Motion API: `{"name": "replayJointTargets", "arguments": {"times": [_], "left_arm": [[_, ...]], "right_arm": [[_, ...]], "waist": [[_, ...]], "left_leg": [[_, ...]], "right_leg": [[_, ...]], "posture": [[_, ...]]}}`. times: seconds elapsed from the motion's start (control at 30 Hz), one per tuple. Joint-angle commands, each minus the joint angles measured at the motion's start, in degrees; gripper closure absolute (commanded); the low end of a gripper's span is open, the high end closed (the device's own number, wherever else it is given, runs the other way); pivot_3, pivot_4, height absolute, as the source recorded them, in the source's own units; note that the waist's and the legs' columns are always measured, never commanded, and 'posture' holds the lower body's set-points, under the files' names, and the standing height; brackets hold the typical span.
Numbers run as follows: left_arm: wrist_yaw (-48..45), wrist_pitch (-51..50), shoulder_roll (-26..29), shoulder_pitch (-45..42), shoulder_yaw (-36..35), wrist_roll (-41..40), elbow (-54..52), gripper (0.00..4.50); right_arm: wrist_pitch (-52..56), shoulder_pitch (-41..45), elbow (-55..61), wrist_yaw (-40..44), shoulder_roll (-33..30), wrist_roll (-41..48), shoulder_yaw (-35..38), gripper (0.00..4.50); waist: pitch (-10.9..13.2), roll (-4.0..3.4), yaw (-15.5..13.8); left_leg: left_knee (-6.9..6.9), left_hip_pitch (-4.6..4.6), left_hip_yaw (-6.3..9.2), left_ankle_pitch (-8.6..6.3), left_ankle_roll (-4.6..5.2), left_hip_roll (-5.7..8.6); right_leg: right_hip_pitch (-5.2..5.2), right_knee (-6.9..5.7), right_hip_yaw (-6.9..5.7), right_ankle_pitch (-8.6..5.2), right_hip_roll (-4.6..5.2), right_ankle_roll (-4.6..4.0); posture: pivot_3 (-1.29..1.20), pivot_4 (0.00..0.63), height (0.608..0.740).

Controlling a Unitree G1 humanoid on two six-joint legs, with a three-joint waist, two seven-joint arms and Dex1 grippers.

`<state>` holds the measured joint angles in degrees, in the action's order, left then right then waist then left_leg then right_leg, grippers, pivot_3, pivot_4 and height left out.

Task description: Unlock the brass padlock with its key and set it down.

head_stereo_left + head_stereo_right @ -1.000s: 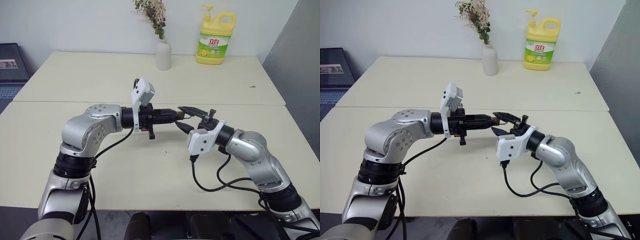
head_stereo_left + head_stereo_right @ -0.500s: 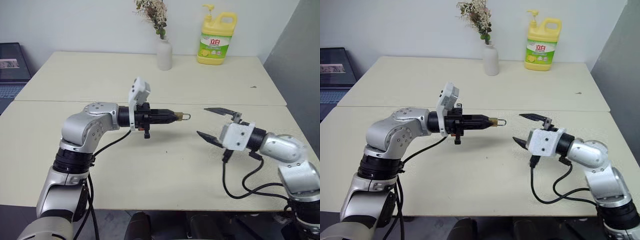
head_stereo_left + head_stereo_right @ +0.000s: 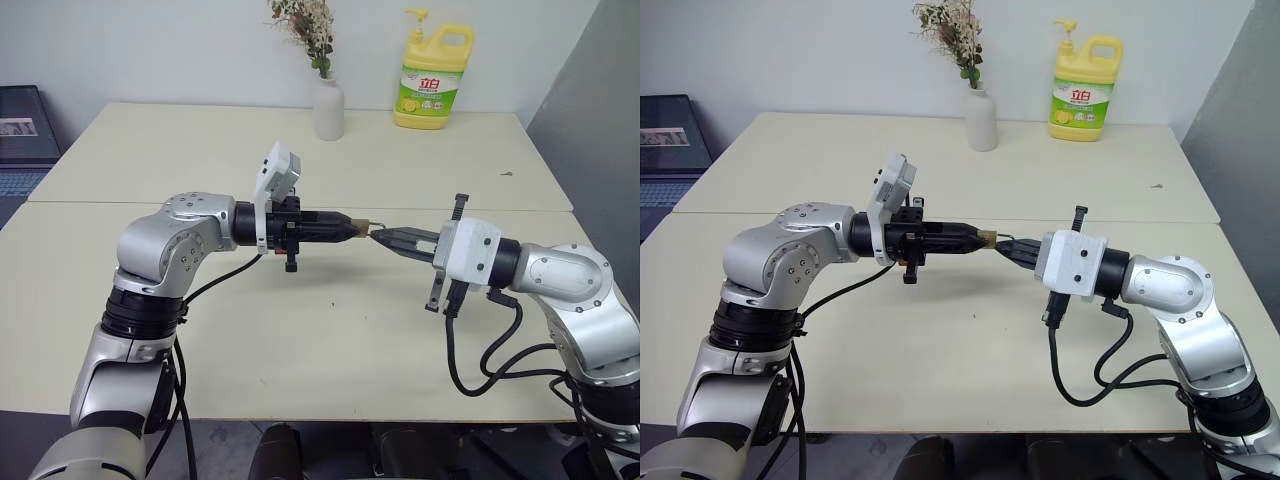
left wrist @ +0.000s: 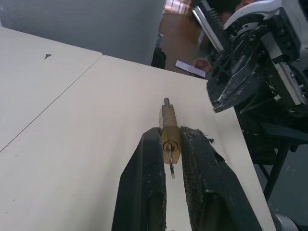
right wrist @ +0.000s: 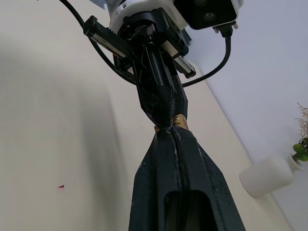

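Two cream tables (image 3: 300, 330) stand pushed together against a pale wall, a seam running between them. At the far edge of the back table stand a white vase (image 3: 327, 108) with a sprig of dried flowers and a yellow detergent bottle (image 3: 431, 80) with a green label, well apart from each other. Above the near table the two arms meet tip to tip. The left gripper (image 3: 352, 226) points sideways toward the robot's right, its black fingers (image 4: 147, 192) clamped narrowly on the brass padlock (image 4: 170, 138), which is held in the air between them, clear of the tabletop. From the left wrist view the padlock's keyhole end faces the camera with a thin silvery ring hanging from it, and the far end of the lock juts out past the fingertips. The right gripper (image 3: 388, 236) points the opposite way, level, with its jaws pressed fully together; its tips sit right at the padlock's far end, just touching or nearly touching the left gripper's tips. Whether something thin is pinched between the right fingers (image 5: 180, 163) cannot be made out. In the right wrist view a sliver of brass shows where the two sets of fingers meet. A small red speck (image 5: 61, 186) lies on the tabletop below.
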<state>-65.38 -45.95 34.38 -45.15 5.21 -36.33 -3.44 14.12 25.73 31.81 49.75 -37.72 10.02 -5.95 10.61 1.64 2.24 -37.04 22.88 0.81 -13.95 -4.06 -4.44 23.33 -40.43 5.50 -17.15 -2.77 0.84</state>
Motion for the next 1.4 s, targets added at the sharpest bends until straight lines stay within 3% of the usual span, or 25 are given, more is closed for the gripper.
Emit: {"name": "replayJointTargets", "arguments": {"times": [0.03,0.7,1.4], "left_arm": [[-0.4,0.0,0.9,0.0,-1.3,-1.1,-3.2,4.34],[-2.1,-0.3,2.6,2.5,-1.0,-2.5,-6.6,4.34],[-2.4,-2.0,3.2,3.1,-2.1,-5.4,-8.1,4.34]], "right_arm": [[-3.3,1.3,-1.3,0.7,-0.6,-0.8,-0.1,4.5],[-11.9,2.7,-9.7,4.7,-2.5,-3.0,-0.9,4.5],[-12.6,3.3,-11.4,9.2,-2.3,-1.3,-3.0,4.5]], "waist": [[0.0,0.0,0.0],[0.0,0.0,0.0],[0.0,0.0,0.0]], "left_leg": [[0.0,0.0,-0.01,0.0,0.0,0.0],[0.0,-0.01,-0.01,0.0,0.0,0.0],[0.0,-0.01,-0.01,0.0,0.0,-0.01]], "right_leg": [[0.0,0.0,0.01,0.0,0.0,0.0],[0.0,0.0,0.01,0.01,0.0,-0.02],[0.0,0.0,0.01,0.01,0.0,-0.02]], "posture": [[0.0,0.15,0.74],[0.0,0.15,0.74],[0.0,0.15,0.74]]}}
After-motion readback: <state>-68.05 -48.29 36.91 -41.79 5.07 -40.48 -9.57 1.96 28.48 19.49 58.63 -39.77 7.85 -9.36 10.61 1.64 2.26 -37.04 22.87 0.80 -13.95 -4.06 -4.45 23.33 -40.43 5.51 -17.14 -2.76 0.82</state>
